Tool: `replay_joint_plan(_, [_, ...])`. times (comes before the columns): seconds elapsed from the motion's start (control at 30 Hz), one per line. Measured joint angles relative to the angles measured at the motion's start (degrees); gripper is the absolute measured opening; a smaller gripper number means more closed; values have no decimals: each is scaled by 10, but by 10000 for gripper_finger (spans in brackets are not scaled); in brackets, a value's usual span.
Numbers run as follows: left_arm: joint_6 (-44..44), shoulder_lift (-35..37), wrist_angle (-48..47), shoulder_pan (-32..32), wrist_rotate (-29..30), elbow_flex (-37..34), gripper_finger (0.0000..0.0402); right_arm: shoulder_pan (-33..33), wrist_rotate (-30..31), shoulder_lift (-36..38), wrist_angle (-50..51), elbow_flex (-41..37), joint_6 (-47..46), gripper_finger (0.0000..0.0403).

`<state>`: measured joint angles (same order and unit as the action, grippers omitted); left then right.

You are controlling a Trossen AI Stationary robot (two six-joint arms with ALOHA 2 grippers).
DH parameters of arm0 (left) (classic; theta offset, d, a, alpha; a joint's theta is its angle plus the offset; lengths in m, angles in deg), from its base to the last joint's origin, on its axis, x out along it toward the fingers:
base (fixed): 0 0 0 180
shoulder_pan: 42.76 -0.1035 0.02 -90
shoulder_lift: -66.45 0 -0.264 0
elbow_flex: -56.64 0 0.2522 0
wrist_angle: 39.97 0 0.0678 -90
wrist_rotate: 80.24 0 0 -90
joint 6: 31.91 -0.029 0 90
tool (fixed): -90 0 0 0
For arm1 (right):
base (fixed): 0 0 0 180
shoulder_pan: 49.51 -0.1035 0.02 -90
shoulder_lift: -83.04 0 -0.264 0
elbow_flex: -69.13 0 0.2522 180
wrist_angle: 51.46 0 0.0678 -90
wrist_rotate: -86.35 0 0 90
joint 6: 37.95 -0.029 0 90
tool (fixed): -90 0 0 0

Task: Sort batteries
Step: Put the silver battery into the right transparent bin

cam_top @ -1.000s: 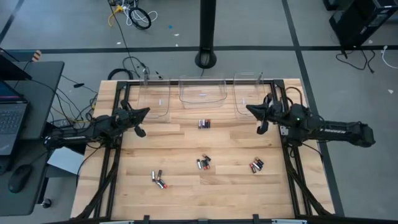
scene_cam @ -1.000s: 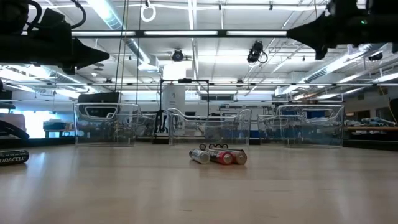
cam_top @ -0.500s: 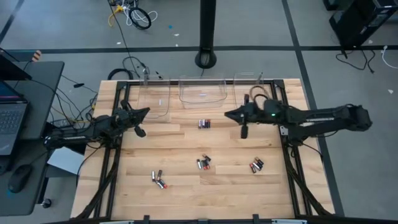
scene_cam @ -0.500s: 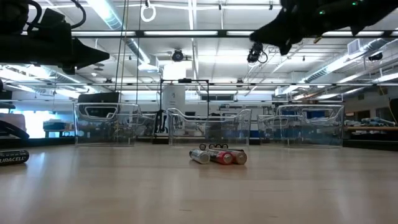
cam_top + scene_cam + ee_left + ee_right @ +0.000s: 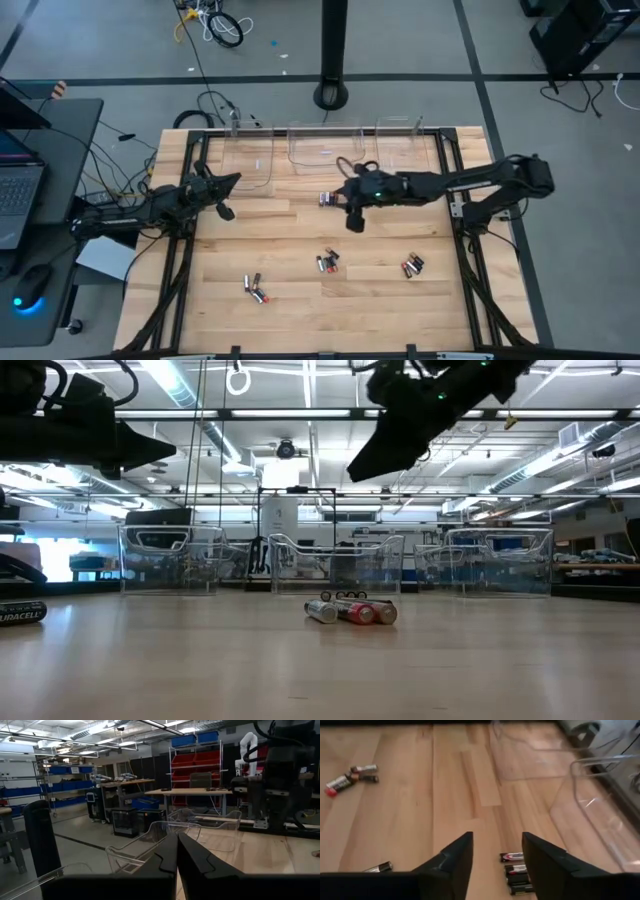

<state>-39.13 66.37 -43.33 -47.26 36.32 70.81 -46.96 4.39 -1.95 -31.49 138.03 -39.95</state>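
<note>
Small batteries lie on their sides on the wooden table in four loose clusters: far middle (image 5: pixel 328 200), centre (image 5: pixel 327 262), right (image 5: pixel 412 266) and near left (image 5: pixel 256 289). My right gripper (image 5: pixel 340 196) hangs open in the air over the far-middle cluster (image 5: pixel 514 870), tilted down and touching nothing. In the low view it (image 5: pixel 385 452) stands well above those batteries (image 5: pixel 350 610). My left gripper (image 5: pixel 232 181) waits shut at the table's left side, raised and about level (image 5: pixel 177 854).
Three clear plastic bins stand along the far edge: left (image 5: pixel 248 160), middle (image 5: pixel 325 148) and right (image 5: pixel 405 150). Black frame rails run along both table sides. Bare wood lies between the battery clusters. One battery (image 5: pixel 20 613) lies close to the low camera.
My right gripper has swung from the table's right edge toward the left, reaching out over the middle of the table. It has tipped from about level to slanting down and now hangs over the far-middle batteries. The batteries have not moved.
</note>
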Motion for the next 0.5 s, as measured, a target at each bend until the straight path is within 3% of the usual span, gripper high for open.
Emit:
replay_joint_plan(0.3, [0, 0, 0, 0, 0, 0, 17, 8, -5, -114, 131, 124, -13, 266])
replay_joint_plan(0.5, [0, 0, 0, 0, 0, 0, 17, 28, -29, -180, 151, 161, 22, 301])
